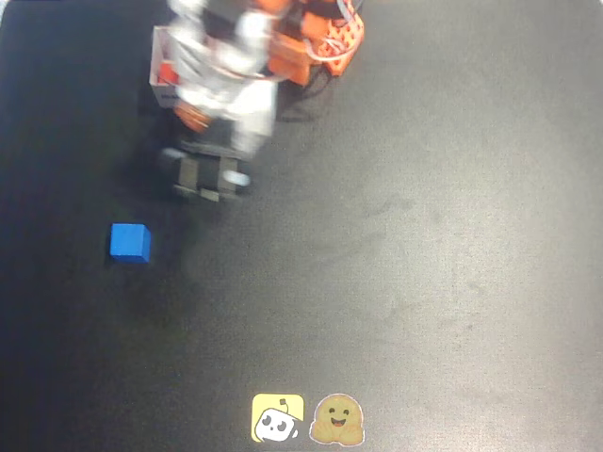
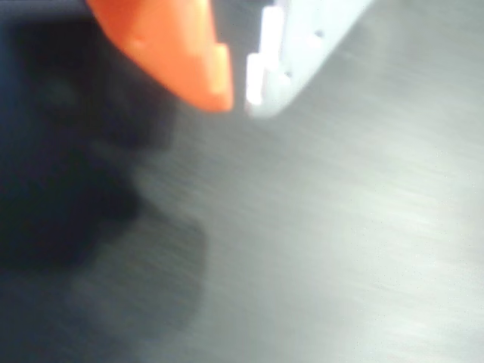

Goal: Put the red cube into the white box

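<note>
Taking the block (image 1: 129, 242) as landmark in the overhead view: it lies on the table (image 1: 443, 235) toward the left. The arm (image 1: 224, 85) stands above and to the right of the block, well apart. Two stickers (image 1: 307, 419) lie side by side far below and right of the block.

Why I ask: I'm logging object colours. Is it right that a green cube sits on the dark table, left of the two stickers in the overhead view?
Not quite: the cube is blue, not green. The overhead view shows it on the dark table, left of the two stickers.
</note>
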Controlling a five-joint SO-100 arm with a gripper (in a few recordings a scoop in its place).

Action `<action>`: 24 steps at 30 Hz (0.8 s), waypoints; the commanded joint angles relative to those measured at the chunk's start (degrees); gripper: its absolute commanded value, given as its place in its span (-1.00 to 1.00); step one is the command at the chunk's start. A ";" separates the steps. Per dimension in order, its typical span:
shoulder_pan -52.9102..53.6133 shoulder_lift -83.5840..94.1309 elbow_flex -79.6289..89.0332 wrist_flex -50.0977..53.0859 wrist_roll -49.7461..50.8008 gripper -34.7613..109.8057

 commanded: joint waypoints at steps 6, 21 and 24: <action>-16.17 8.00 9.67 -7.91 9.14 -0.52; -18.11 37.53 28.74 -0.88 5.80 -0.52; -18.11 48.16 34.37 1.58 5.01 -0.52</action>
